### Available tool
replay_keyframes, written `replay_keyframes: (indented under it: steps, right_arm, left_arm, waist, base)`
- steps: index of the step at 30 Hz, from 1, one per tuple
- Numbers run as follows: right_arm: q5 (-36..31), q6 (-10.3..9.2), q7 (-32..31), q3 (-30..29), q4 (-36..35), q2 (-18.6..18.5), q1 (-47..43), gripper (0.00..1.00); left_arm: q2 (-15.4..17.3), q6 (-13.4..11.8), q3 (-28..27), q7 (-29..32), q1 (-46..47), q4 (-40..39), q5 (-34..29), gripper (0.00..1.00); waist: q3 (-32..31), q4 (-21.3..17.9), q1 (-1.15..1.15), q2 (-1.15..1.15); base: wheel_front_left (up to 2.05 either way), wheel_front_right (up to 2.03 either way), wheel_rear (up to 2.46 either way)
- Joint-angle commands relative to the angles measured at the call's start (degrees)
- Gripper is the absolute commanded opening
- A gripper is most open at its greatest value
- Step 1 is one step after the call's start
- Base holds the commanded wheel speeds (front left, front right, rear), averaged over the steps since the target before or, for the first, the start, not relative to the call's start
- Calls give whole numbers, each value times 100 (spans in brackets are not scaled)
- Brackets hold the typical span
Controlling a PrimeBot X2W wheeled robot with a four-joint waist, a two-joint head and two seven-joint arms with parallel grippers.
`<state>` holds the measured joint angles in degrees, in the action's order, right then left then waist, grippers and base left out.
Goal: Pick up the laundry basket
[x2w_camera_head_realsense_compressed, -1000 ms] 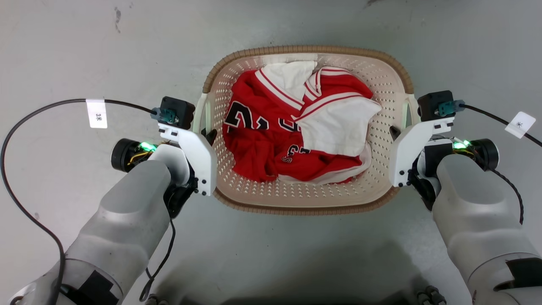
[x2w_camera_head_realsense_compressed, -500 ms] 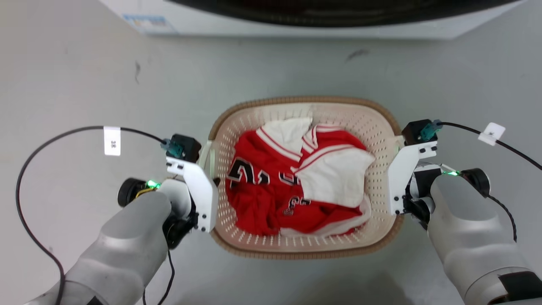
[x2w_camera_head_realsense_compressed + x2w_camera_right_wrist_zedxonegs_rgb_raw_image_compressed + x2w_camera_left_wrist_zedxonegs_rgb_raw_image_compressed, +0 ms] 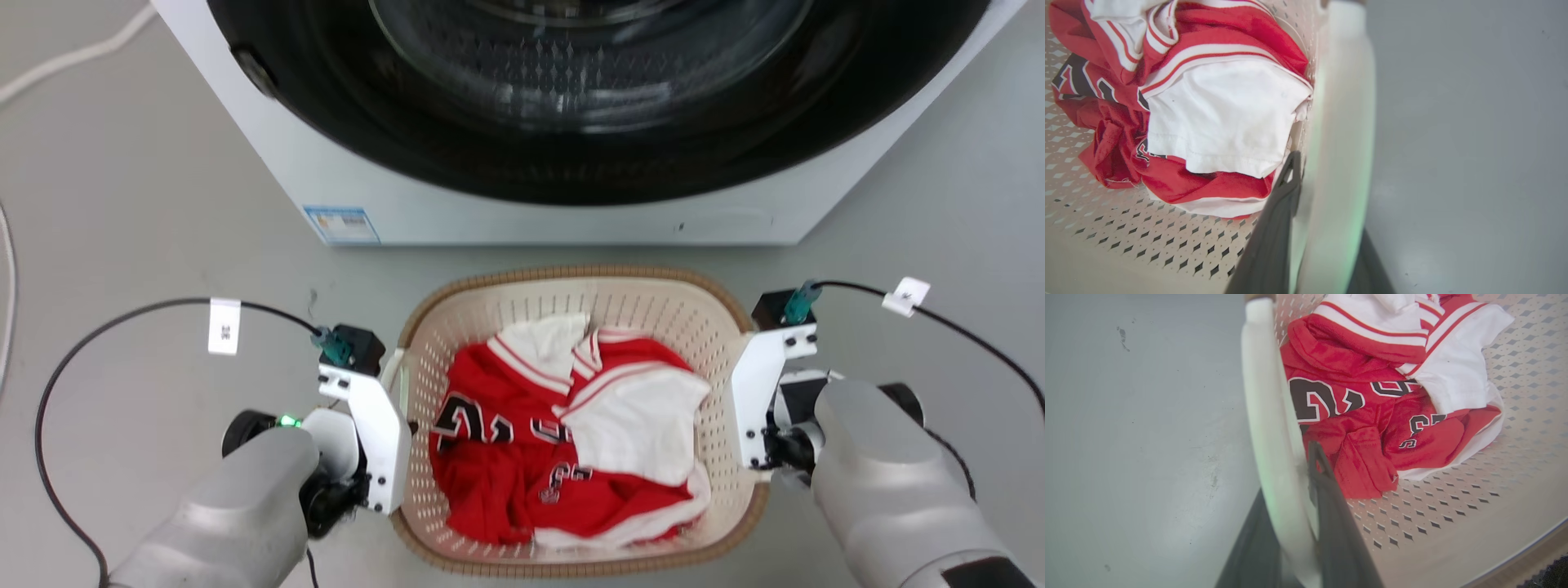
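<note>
The basket [image 3: 571, 272] is between the two arms, and its bottom is clear of the floor [image 3: 163, 212]. The left end effector [image 3: 1298, 473] is closed on the basket at the left handle [image 3: 1265, 396]. One dark finger [image 3: 1327, 498] is inside the perforated wall, the other is outside, and the white bar is pinched between them. The right end effector [image 3: 1327, 192] grips the right handle [image 3: 1339, 122] in the same way, with its inner finger [image 3: 1278, 220] inside the basket.

In the basket lies a crumpled red jersey [image 3: 506, 490] with black and white numbers, and partly over it a white cloth [image 3: 645, 433] with red stripes. The jersey comes right up to the left inner finger. The white cloth is just beside the tip of the right inner finger.

Just beyond the basket's far rim stands a white washer [image 3: 531, 216], near the basket but apart from it. It has a large round dark door [image 3: 588, 82] and a small blue label [image 3: 341, 224] low on its front. Left of the basket a black cable [image 3: 224, 304] with a white tag curves over the floor to the left wrist. Right of the basket a second cable [image 3: 909, 296], also tagged, goes to the right wrist. Well beyond the basket, to the left, a white cord [image 3: 73, 57] lies on the floor.

The floor is smooth and grey, with a few small dark marks [image 3: 1122, 332] left of the basket
</note>
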<state>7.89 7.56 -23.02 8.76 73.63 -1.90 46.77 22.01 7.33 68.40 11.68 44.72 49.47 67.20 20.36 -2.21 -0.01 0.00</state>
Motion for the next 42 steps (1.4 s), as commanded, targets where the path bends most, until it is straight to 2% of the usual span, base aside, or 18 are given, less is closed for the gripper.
replay_keyframes:
  steps: [1,10,18,29,42]
  right_arm:
    - [76,-14,-115,116,23,-177,-154,0]
    - [714,-11,-735,738,-68,-161,-550,0]
    - [1149,-9,-1251,1121,-226,-195,-746,0]
    - [1596,-9,-1778,1488,-415,-389,-861,0]
    - [2003,-8,-2243,1826,-594,-433,-1014,0]
  left_arm:
    - [174,21,80,68,-140,-11,37,0]
    - [310,23,332,414,-389,-323,312,0]
    - [439,24,435,757,-527,-532,443,0]
    - [458,38,477,1135,-736,-703,631,0]
    - [486,44,501,1666,-934,-877,788,0]
  waist:
    - [-616,-25,1,0]
    - [-1562,-64,1,0]
    - [-2057,-118,1,0]
    - [-2339,-135,1,0]
    - [-2486,-131,1,0]
  base:
    - [0,0,0]
    - [0,0,0]
    - [0,0,0]
    - [0,0,0]
    - [0,0,0]
